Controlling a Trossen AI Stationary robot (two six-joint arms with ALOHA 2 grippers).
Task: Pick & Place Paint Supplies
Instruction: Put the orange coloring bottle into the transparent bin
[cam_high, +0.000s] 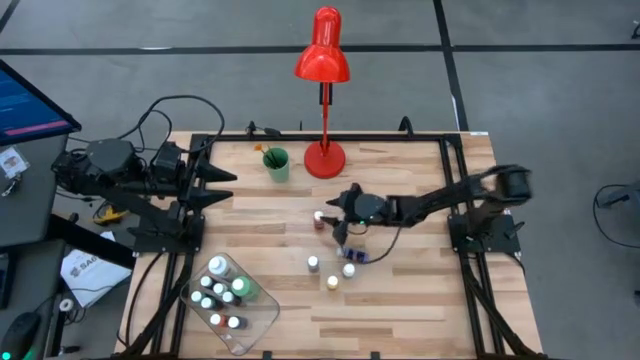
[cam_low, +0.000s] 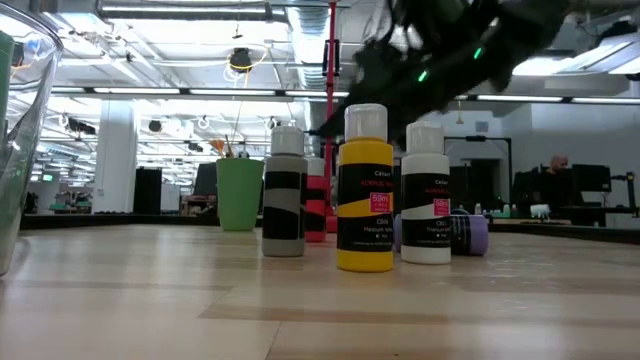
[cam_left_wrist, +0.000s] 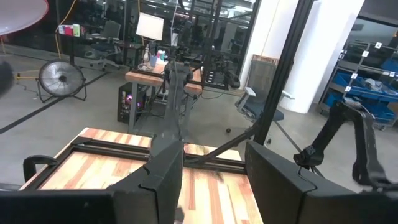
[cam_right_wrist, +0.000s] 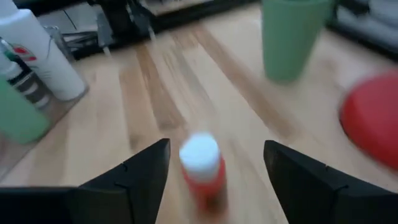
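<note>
Standing upright on the desk (cam_high: 400, 310), the red bottle (cam_right_wrist: 203, 168) sits right between your right gripper (cam_high: 338, 222) fingers (cam_right_wrist: 134, 180), which are spread wide and grasping nothing. Centre on the white cap, drop lower, then close around the body (not the cap). The clear tray (cam_high: 262, 322) with its bottles waits well apart, near the desk's front-left corner. Your left gripper (cam_left_wrist: 211, 186) is parked at the desk's left edge, fingers parted, holding nothing.

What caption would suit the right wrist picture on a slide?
The right gripper, open, straddles a white-capped red paint bottle standing on the wooden table.
</note>
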